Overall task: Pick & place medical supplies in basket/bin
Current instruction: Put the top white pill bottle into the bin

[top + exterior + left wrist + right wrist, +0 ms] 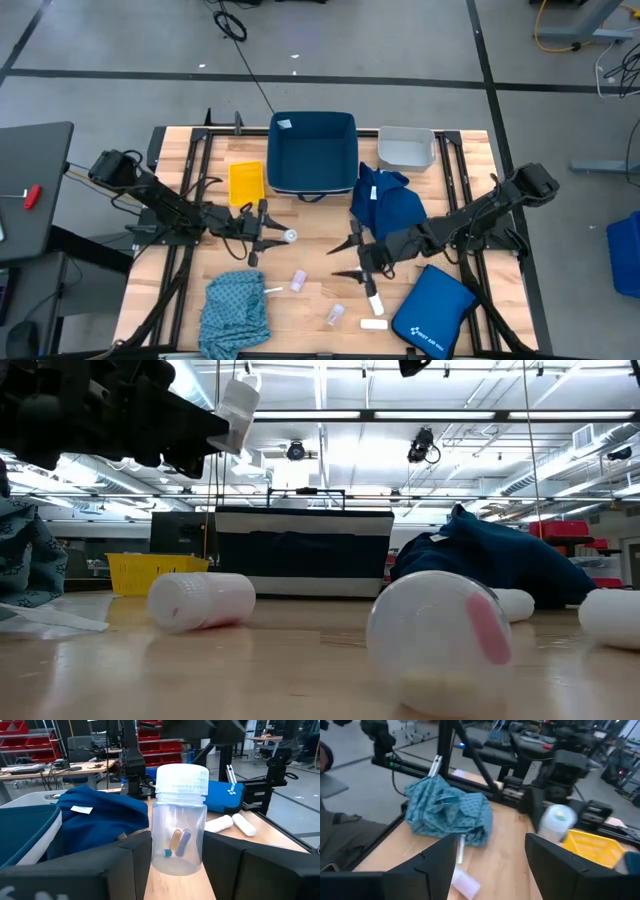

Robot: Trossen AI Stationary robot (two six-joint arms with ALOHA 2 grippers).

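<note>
Done so far: I think the job is near its start. The big navy tub (312, 152), the small yellow tub (246, 184) and the small grey tub (406, 148) all look bare inside from above.
Left to do: A teal cloth (235, 310) lies at the front of the table. A dark blue cloth (385, 203) lies next to the navy tub, touching it. Two small vials (298, 281) (336, 316) and two white packets (373, 323) (373, 301) lie loose on the wood. None of them is in a tub yet.
Left arm: It reaches in low from the left side. The left gripper (270, 236) is just in front of the yellow tub. Its fingers squeeze a clear vial (178, 827) with a white cap from both sides. Little pills show inside it. The low view shows this vial lifted up off the table.
Right arm: It reaches in from the right side. The right gripper (352, 258) hangs over the middle of the table, near the white packets. Its fingers are spread wide and hold nothing.
Not part of the job: A flat blue pouch (432, 312) lies at the front right.
</note>
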